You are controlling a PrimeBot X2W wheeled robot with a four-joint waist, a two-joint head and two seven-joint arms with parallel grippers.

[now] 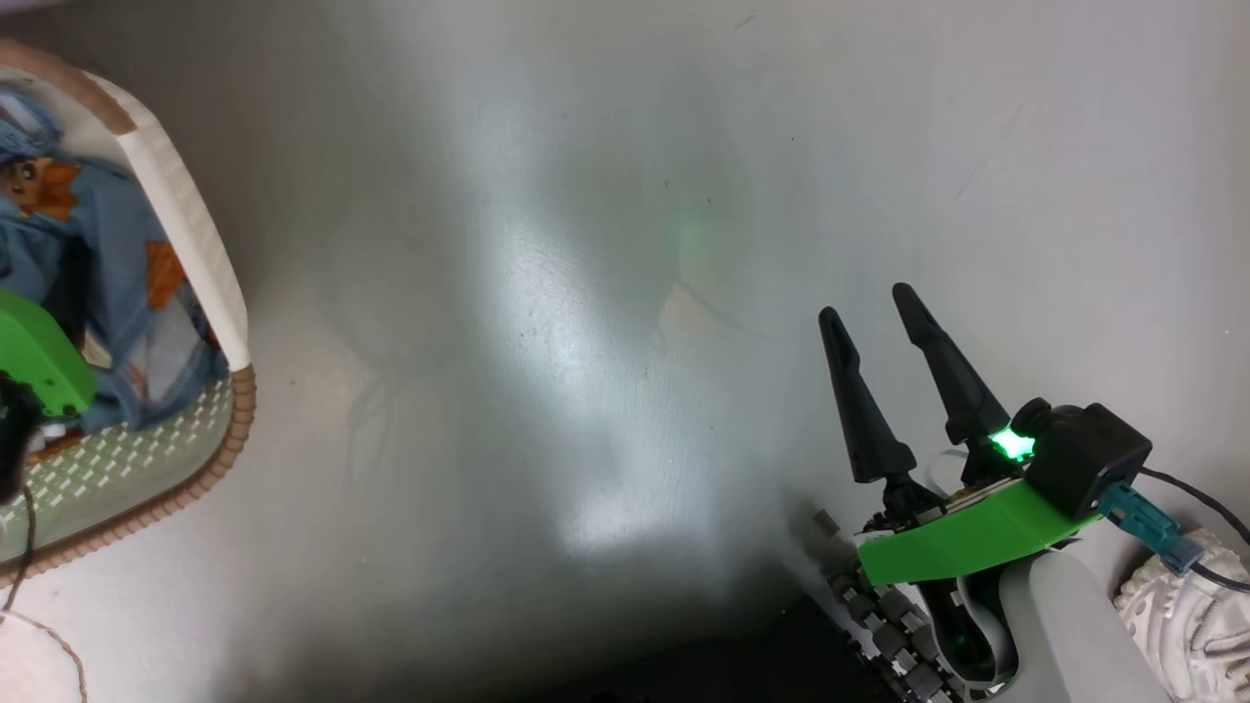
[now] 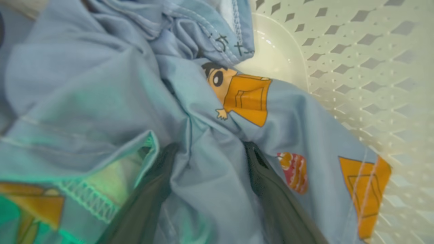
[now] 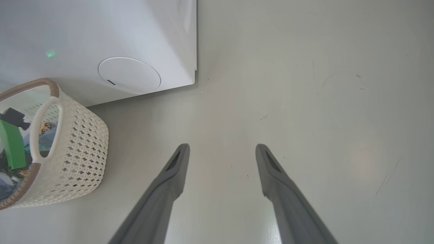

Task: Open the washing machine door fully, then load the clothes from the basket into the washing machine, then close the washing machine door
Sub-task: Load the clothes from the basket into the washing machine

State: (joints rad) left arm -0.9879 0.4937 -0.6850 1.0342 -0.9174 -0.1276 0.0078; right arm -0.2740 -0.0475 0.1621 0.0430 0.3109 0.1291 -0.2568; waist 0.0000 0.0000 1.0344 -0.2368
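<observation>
Grey floor (image 1: 605,146); cartoon-printed blue clothes (image 2: 101,84), seemingly crumpled.

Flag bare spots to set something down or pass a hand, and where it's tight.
Free: the floor between the basket and the right gripper; also the floor past the washing machine corner, ahead of that gripper. Crowded: inside the basket, where the clothes lie and the open left gripper pokes into them.

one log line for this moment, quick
left gripper: open, fingers astride a fold of clothes inside basket | right gripper: open, empty, above floor
</observation>
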